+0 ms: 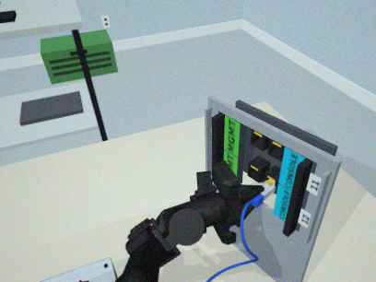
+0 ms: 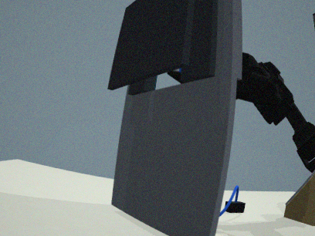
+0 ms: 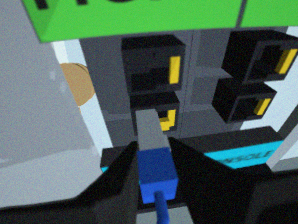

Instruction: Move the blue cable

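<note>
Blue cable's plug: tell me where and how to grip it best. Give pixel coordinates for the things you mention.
Grip the plug (image 1: 268,190) (image 3: 156,161) by its two long sides near the blue rear end, coming from the cable side. Its narrow, straight body should suit the parallel jaws, and its front end faces the port (image 3: 169,118), so that end is best left free.

Arm reaching forward, elbow bent; gripper closed on something, fingertips seemingly level.
</note>
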Available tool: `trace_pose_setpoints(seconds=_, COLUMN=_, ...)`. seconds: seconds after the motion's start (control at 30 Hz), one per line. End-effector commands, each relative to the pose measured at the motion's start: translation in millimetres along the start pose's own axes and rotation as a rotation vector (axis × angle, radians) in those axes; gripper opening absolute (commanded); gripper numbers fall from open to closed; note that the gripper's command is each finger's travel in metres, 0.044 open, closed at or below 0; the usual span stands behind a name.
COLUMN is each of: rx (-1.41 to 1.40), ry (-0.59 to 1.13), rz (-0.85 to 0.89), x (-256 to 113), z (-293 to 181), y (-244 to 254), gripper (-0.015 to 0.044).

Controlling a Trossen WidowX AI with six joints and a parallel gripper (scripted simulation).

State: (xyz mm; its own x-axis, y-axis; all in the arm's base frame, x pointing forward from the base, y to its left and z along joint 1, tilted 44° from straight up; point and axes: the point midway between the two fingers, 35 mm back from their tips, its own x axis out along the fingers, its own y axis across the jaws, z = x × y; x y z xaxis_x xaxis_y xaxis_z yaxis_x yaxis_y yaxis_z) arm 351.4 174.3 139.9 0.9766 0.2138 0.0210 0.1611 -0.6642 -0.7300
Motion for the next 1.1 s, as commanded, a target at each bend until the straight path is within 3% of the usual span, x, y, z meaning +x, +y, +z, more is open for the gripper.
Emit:
trace_pose_setpoints(seconds=0.0, rx=0.0, ry=0.0, rz=-0.01, x=1.7, z=0.3, y=-2.4, gripper=0.0)
trace_pose_setpoints(seconds=1.07, rx=0.001, ry=0.001, rz=-0.012, x=9.1, z=3.0, y=-2.2, gripper=0.0)
